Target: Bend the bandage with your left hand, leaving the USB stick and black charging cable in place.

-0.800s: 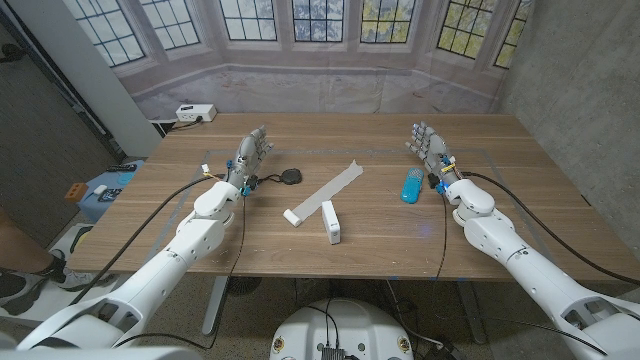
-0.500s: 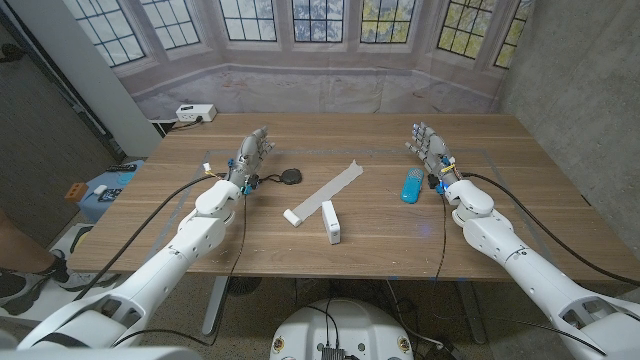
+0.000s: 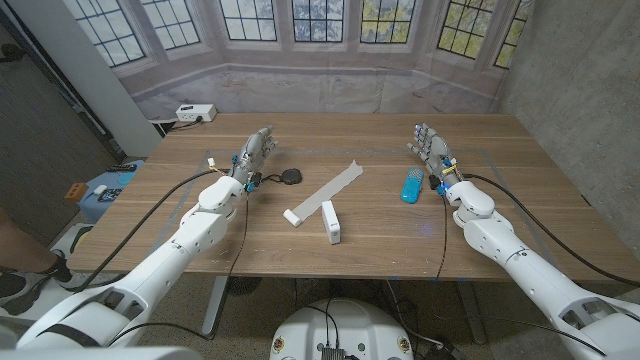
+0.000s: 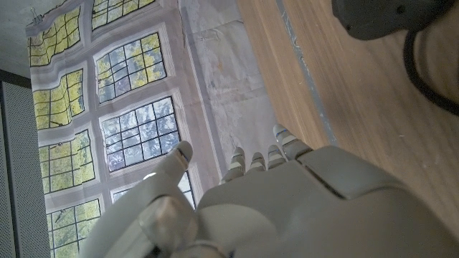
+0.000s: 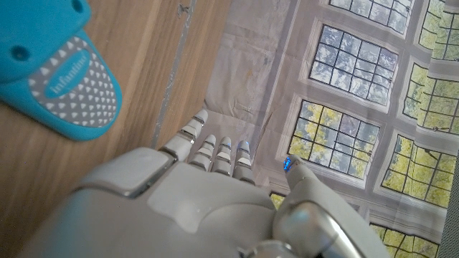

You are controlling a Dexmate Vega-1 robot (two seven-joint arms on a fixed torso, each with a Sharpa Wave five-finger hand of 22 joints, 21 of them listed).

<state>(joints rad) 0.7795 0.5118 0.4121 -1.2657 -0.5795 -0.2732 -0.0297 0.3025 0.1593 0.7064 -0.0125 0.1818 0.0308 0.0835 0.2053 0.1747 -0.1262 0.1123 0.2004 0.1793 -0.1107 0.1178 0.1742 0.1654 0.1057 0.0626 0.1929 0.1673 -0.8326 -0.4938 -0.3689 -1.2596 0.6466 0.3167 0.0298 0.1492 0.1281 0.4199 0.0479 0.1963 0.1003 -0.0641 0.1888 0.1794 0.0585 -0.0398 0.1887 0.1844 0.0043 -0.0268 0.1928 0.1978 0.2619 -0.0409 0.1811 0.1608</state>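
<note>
Left robot hand [image 3: 254, 152]: holds nothing, fingers apart and extended; it hangs at the counter's far left part, not in contact with any task item.
Black charging cable [image 3: 290, 176]: its dark round end lies just beside this robot hand, on the inner side, with a thin lead running back toward the wrist.
Risk one: a sweep from here toward the bandage passes over or against the cable end; judged likely to drag it out of place, which the task forbids.
Bandage [image 3: 324, 191]: a pale flat strip lying diagonally at mid-counter, well apart from the left robot hand, past the cable.
Risk two: the strip lies flat on the wood; fingertips may slide it across the surface instead of lifting an end to fold it.
USB stick [image 3: 331, 222]: white, resting just beside the bandage's nearer end, seemingly close to touching.
Risk three: gripping that nearer end could nudge the stick; the farther end looks the safer choice.
Right robot hand [image 3: 431, 146]: empty, fingers spread, at the counter's far right.
Blue object [image 3: 411, 184]: lies just beside the right robot hand; not part of the task.
Counter [image 3: 380, 235]: wooden, level.
</note>
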